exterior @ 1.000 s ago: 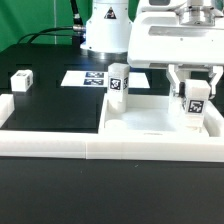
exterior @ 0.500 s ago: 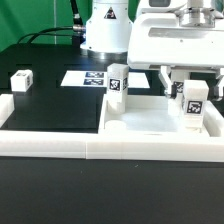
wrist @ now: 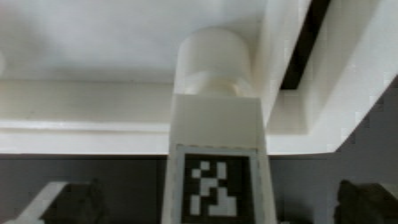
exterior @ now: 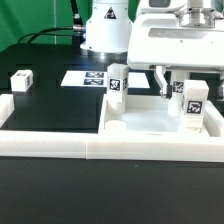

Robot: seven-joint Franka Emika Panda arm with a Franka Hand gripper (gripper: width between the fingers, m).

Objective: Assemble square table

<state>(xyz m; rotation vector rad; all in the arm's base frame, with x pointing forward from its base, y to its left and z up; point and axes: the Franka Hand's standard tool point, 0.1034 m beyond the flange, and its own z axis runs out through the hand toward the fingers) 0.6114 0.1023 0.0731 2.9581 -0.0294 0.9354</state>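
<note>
Holding: nothing; my pincer (wrist: pixel 214 198) gapes wide
Leg (exterior: pixel 194 105): upright between my fingers (wrist: pixel 63 200), touching neither
Slab (exterior: pixel 150 122): beneath leg

A: Exterior view is bright and even, with light seemingly from above. The white slab (exterior: pixel 150 122) nearly blows out and its recess edges barely read. The black tabletop (exterior: pixel 55 105) stays matte, no glare.
B: Shadows?
A: Soft grey ones under the arm's housing (exterior: pixel 180 45). Low resolution, so the markers look blocky.
B: Wrist view?
A: Dimmer and greyer. The leg block (wrist: pixel 219 150) sits close and soft, and its tag (wrist: pixel 217 190) smears. Dark patches at the frame's edges show no detail.
</note>
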